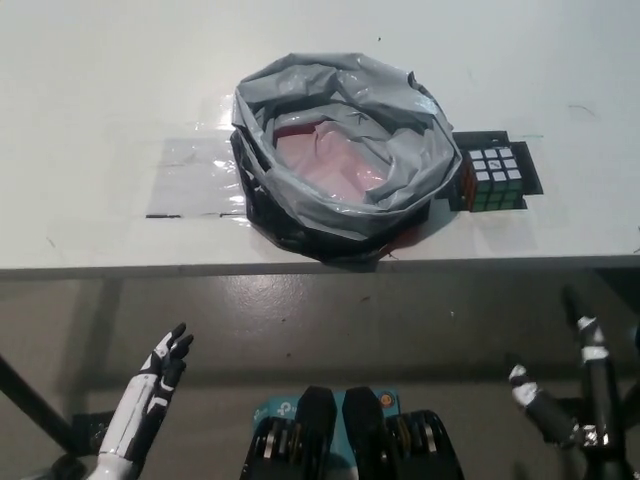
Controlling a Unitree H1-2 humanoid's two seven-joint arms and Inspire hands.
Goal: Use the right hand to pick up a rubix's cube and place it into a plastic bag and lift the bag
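So, quick rundown of what's showing from the head view:

Table: a white flat tabletop [120, 90] is filling the upper half of the view, with its front edge running across the middle and grey floor showing below it.

Bag: a crumpled grey plastic bag [345, 150] is sitting on the table near the front edge, roughly centre. Its mouth is gaping open upward, the rim is rolled down, and a pinkish lining is showing inside. The lower outside of it is looking dark, almost black.

Cube: a small multicoloured rubix's cube with a white top face [493, 177] is resting on the table just beside the bag's right-hand side in the picture, sitting on a black rectangular marker patch [528, 168]. It's outside the bag, and whether it's actually touching the bag I can't say.

Clear patch: a shiny transparent sheet of tape or film [195, 178] is lying flat on the table on the other side of the bag.

Right hand: the black right hand with white bands [570, 400] is hanging below the table edge at the lower right, well apart from the cube, fingers spread apart and pointing up, gripping nothing.

Left hand: the white left hand with black fingers [160, 375] is resting low at the lower left, also below the table edge, fingers loosely apart and holding nothing.
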